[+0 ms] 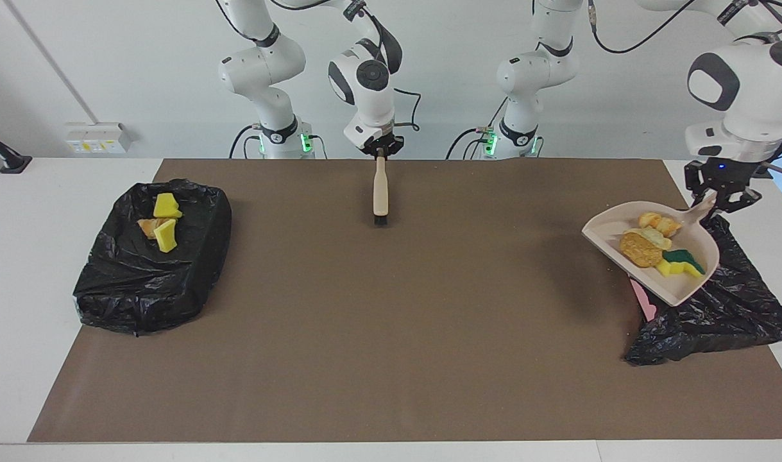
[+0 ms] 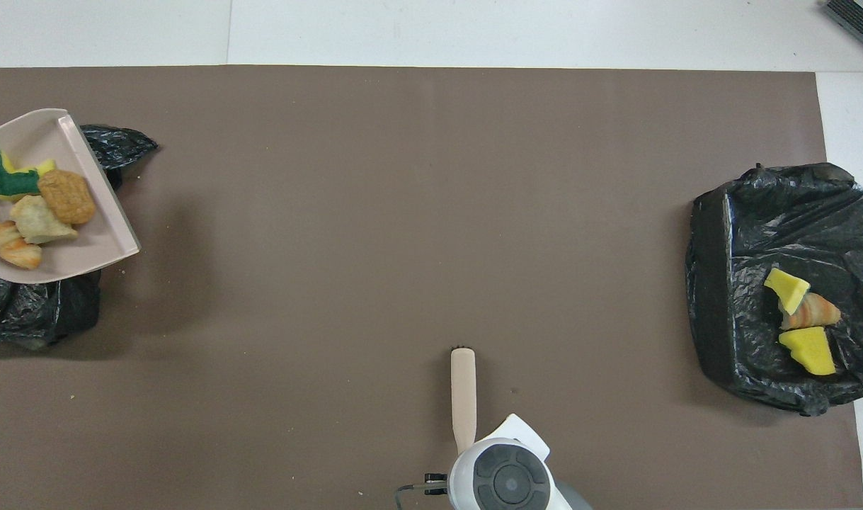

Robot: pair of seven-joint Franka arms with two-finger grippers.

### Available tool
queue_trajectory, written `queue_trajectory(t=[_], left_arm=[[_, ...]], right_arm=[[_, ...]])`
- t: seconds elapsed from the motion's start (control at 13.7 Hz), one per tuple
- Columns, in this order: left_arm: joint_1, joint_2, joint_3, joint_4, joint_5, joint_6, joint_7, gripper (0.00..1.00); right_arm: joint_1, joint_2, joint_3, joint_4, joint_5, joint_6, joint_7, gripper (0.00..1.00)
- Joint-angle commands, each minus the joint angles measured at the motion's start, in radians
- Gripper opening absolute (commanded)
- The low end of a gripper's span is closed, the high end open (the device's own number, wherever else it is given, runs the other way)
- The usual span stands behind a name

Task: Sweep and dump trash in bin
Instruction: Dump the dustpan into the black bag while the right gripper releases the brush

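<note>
Left gripper (image 1: 722,194): I have it clamped on the dustpan (image 1: 670,285) handle, held up over the black-bagged bin (image 1: 724,314) at the left arm's end.
Trash (image 1: 654,247): four scraps ride in the pan; three more lie in the other bin (image 1: 140,282).
Right gripper (image 1: 379,152): closed on the brush (image 1: 380,192), waiting.
Risk: the bin's mouth looks collapsed, I think; tipping now could spill scraps onto the mat.
</note>
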Motion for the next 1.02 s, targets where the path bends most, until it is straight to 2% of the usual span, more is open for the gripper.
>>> queue_trajectory(t=[0.0,0.22,0.44,0.51,0.58,0.66,0.73,0.8,0.95], left_arm=[[0.101,0.105,-0.014,0.171,-0.012,-0.018,0.174,0.00],[0.152,0.165,-0.011,0.244,0.037,-0.001,0.275,0.00],[0.191,0.231,-0.010,0.303,0.162,0.065,0.325,0.00],[0.191,0.244,-0.010,0.309,0.213,0.088,0.355,0.00],[0.192,0.256,-0.010,0.314,0.266,0.105,0.363,0.00],[0.191,0.265,-0.010,0.314,0.323,0.117,0.363,0.00],[0.191,0.273,-0.010,0.312,0.375,0.125,0.362,0.00],[0.189,0.280,-0.010,0.311,0.435,0.131,0.357,0.00],[0.189,0.287,-0.010,0.306,0.538,0.152,0.356,0.00]], right_arm=[[0.037,0.032,-0.002,-0.018,0.026,0.074,0.031,0.00],[0.039,0.040,-0.002,-0.018,0.025,0.084,0.032,0.00],[0.040,0.053,-0.002,-0.018,0.025,0.102,0.031,0.00],[0.040,0.058,-0.002,-0.018,0.025,0.108,0.023,0.06],[0.040,0.060,-0.002,-0.016,0.020,0.105,0.015,0.28],[0.040,0.069,-0.004,-0.009,0.013,0.101,0.011,0.55],[0.037,0.069,-0.005,-0.002,0.009,0.099,0.000,0.96],[0.028,0.064,-0.009,0.017,0.008,0.090,-0.021,1.00],[-0.028,0.064,-0.013,0.083,0.005,0.021,-0.049,1.00]])
